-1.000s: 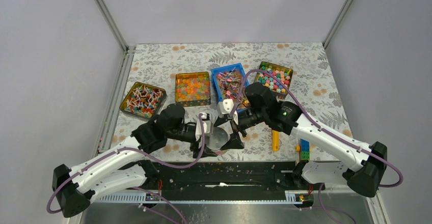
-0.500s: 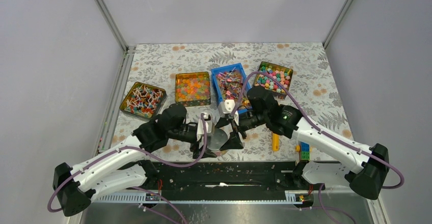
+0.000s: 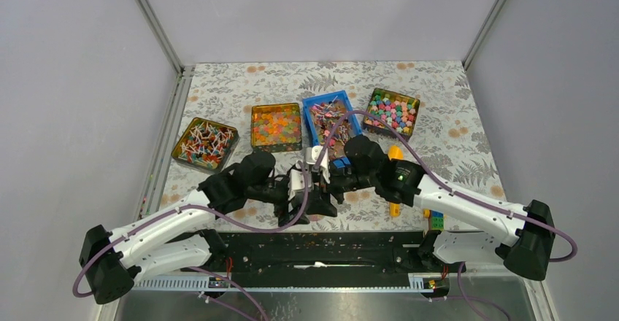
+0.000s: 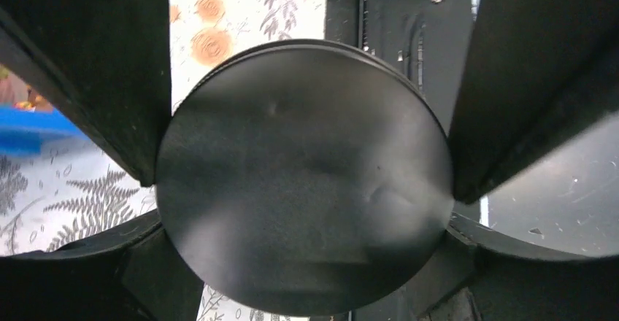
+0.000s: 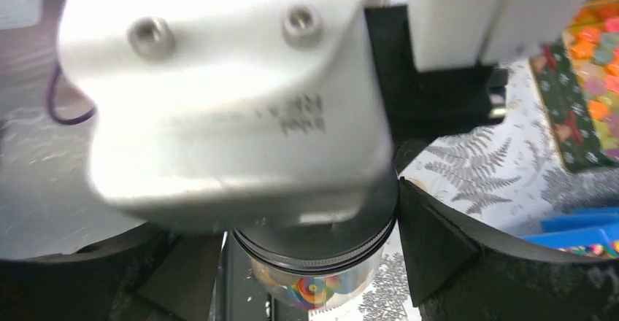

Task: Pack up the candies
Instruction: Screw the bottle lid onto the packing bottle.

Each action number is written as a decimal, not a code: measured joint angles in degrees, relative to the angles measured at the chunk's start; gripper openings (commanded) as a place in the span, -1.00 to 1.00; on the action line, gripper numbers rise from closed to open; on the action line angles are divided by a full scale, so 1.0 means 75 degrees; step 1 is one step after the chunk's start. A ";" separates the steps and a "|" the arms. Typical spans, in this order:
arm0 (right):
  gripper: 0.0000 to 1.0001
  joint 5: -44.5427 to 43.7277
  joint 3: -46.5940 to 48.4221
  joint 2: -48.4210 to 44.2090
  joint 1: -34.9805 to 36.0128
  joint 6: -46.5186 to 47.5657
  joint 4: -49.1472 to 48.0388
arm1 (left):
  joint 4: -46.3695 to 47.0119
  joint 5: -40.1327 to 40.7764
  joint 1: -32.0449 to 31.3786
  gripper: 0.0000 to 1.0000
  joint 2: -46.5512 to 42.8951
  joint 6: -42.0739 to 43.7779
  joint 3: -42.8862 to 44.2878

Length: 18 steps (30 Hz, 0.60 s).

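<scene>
Candies [image 5: 312, 292] sit in the clear jar [image 5: 347, 268], with more heaped in the blue tray [image 3: 310, 111] just beyond! The left gripper pinches the jar's sides. The right gripper [image 4: 305, 176] clamps its black lid [image 4: 292, 219], near the table's [image 3: 452, 102] front edge.

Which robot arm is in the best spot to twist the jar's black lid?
Right, probably. The right gripper is clamped across the black lid, while the left gripper grips the clear jar beneath, so it looks busy steadying.
</scene>
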<state>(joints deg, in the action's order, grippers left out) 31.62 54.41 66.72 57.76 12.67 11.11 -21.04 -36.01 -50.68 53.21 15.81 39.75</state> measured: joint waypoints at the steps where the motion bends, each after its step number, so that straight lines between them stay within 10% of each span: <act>1: -1.00 -0.0309 0.0006 0.0047 0.0067 -0.0067 -0.0047 | -0.0050 0.0245 0.0000 -0.39 0.0087 -0.0073 0.0000; 18: -1.00 -0.2722 -0.0318 -0.0050 0.0195 -0.0597 -0.0726 | 0.0405 0.2084 0.0108 -0.20 0.0143 -0.0866 -0.0015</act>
<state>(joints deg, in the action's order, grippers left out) 11.20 52.03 66.35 59.22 8.19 5.67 -18.00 -20.38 -49.87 54.28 9.32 39.64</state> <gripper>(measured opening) 0.833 0.721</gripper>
